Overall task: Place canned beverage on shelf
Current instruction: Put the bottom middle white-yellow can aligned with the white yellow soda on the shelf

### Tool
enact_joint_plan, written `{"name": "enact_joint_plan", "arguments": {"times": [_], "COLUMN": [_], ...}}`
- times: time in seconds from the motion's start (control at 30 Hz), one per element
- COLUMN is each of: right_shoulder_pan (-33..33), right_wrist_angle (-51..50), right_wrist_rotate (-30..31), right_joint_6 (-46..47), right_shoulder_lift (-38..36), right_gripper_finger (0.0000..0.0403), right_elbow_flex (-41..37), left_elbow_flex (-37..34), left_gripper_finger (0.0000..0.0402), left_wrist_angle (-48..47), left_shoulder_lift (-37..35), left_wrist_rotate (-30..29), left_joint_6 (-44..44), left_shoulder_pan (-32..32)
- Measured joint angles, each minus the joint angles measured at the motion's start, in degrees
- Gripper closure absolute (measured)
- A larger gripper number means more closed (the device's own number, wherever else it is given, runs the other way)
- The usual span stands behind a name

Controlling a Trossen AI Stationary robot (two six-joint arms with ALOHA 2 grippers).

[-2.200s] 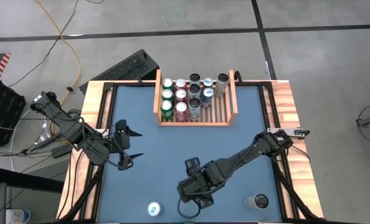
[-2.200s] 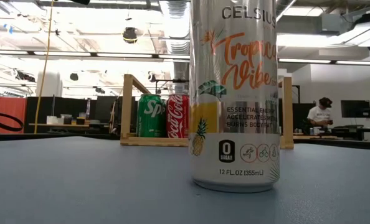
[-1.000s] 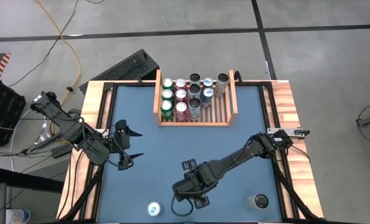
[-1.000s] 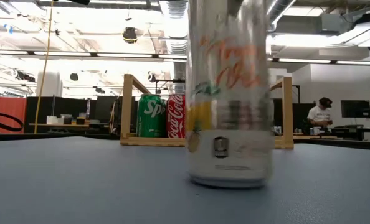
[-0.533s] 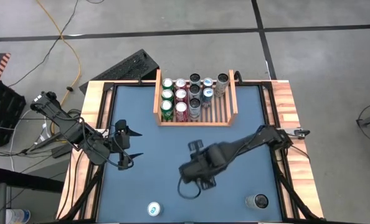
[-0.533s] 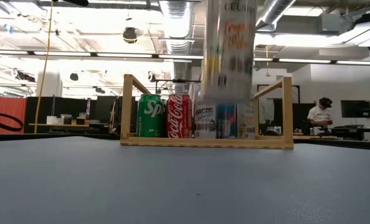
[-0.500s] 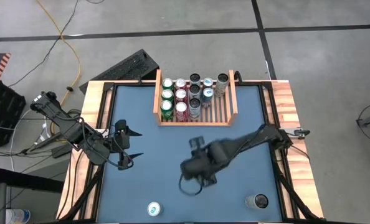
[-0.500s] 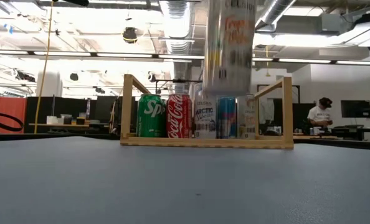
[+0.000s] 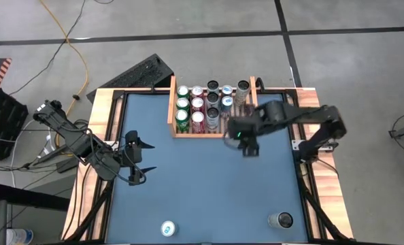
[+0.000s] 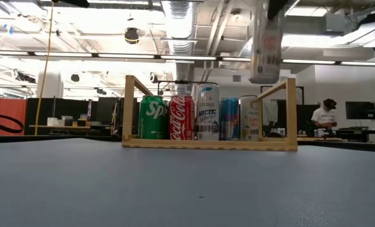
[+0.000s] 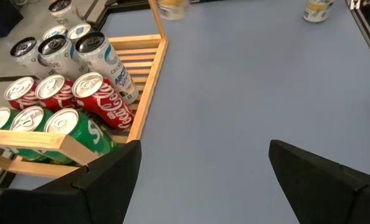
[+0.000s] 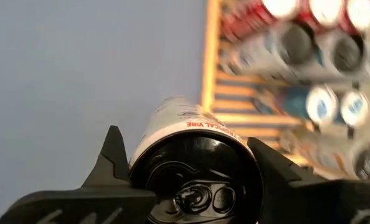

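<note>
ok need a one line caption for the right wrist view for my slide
Right end effector shut on a Tropical Vibe can, carried above the blue table toward the slatted wooden shelf of cans.

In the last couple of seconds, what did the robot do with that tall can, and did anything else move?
The right gripper lifted the Celsius can off the table's near middle and carried it across to the front edge of the shelf, where it now hangs above the table, gripped between the fingers. The left gripper stayed open at the left. The shelved cans and the two loose cans did not move.
</note>
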Motion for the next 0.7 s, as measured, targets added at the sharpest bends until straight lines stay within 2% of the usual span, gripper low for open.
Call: {"name": "enact_joint_plan", "arguments": {"times": [0.17, 0.3, 0.4, 0.7], "right_shoulder_pan": [-10.09, -18.13, -23.31, -34.64], "right_wrist_angle": [7.57, 12.37, 14.38, 13.12], "right_wrist_rotate": [-0.45, -3.35, -5.71, -7.30], "right_joint_6": [-6.24, -12.63, -16.84, -25.14], "right_shoulder_lift": [-7.51, -8.39, -6.77, 1.19], "right_gripper_finger": [0.0244, 0.0244, 0.0244, 0.0244], "right_elbow_flex": [-8.63, -11.42, -11.25, -11.40], "left_elbow_flex": [0.00, 0.00, 0.00, 0.00], "left_gripper_finger": [0.0060, 0.0060, 0.0060, 0.0060], "left_wrist_angle": [-0.01, 0.00, -0.02, -0.06], "left_shoulder_lift": [-0.01, 0.01, -0.01, 0.00], "left_wrist_rotate": [-0.15, -0.64, -1.79, -1.99], "left_joint_6": [-0.44, -0.48, -0.93, -0.94], "left_shoulder_pan": [0.00, 0.00, 0.01, 0.02]}}
